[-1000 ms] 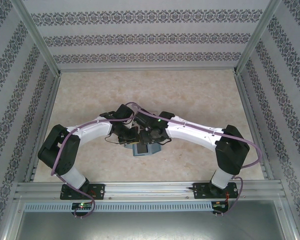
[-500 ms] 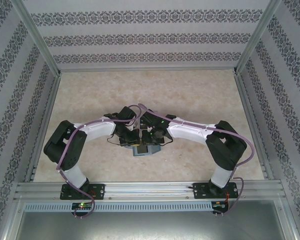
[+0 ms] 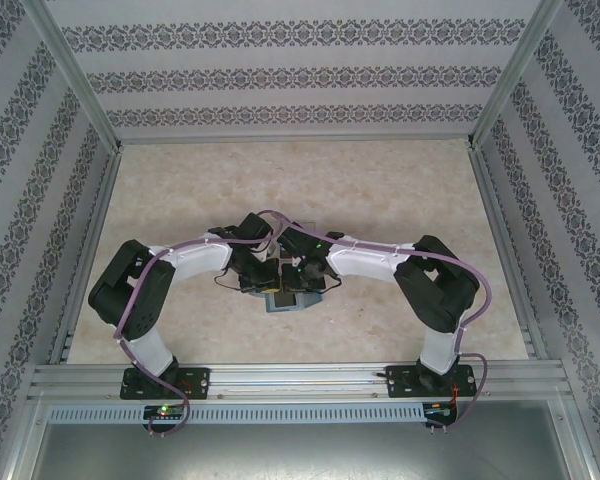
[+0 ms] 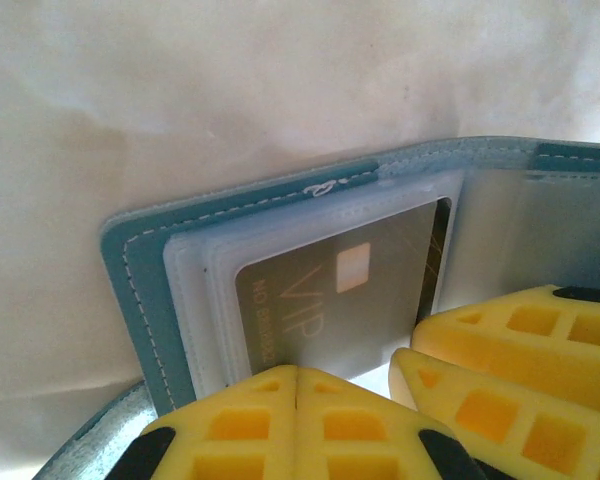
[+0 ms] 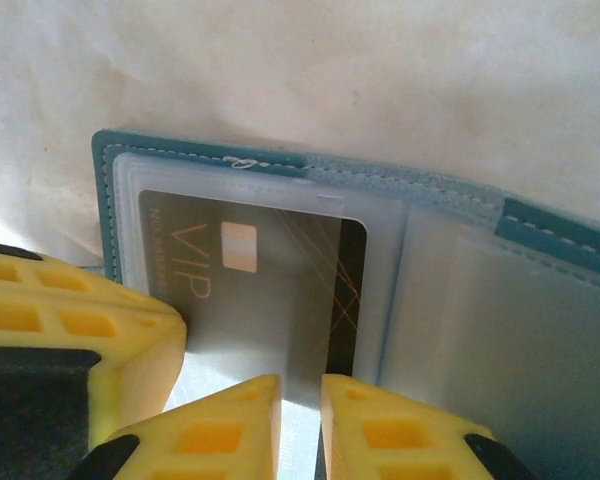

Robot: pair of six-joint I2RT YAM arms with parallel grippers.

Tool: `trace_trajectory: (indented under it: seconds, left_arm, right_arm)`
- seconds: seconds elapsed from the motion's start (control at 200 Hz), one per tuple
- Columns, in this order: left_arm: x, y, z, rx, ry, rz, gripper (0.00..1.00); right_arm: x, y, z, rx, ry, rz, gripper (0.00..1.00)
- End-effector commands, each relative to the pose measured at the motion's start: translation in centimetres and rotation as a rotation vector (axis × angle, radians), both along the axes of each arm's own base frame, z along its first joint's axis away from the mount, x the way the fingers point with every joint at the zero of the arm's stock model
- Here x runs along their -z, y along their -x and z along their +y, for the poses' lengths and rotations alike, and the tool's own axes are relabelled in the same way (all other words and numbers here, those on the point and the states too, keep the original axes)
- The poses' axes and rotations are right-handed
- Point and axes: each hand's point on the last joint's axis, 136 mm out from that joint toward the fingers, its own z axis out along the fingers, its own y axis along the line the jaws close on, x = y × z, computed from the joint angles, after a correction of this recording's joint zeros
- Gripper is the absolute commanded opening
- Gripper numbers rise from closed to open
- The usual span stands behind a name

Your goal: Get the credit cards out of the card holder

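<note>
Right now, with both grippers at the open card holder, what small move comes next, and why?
Probably open the right gripper more and set it at the credit card's edge: its jaws stand apart with no card between them, while the shut left gripper seems to pin the card holder.

We see a pale, marbled beige table point(image 3: 380, 200) boxed in on three sides by walls point(image 3: 300, 70) papered white with bands of dark floral pattern. Aluminium posts point(image 3: 75, 75) slant up at the far corners. Along the near edge runs a silver rail point(image 3: 300, 378), with a white slotted strip point(image 3: 300, 413) just beside it.
</note>
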Motion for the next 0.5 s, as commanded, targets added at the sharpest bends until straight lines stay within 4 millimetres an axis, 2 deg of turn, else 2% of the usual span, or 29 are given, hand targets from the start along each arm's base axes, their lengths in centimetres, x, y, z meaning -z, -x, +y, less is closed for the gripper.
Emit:
trace_trajectory:
  seconds: [0.0,0.315,0.495]
  left_arm:
    - [0.9,0.1,0.2,0.025,-0.044,-0.004,0.0]
    - [0.5,0.0,0.4,0.03,-0.062,-0.013,0.0]
    - [0.3,-0.2,0.4,0.03,-0.067,-0.018,0.01]
  right_arm:
    - [0.8,-0.2,-0.3,0.001,0.02,0.01,0.21]
    - [1.2,-0.2,-2.3,0.016,0.117,-0.006,0.28]
    - [0.6,0.0,-2.5,0.015,0.119,-0.012,0.31]
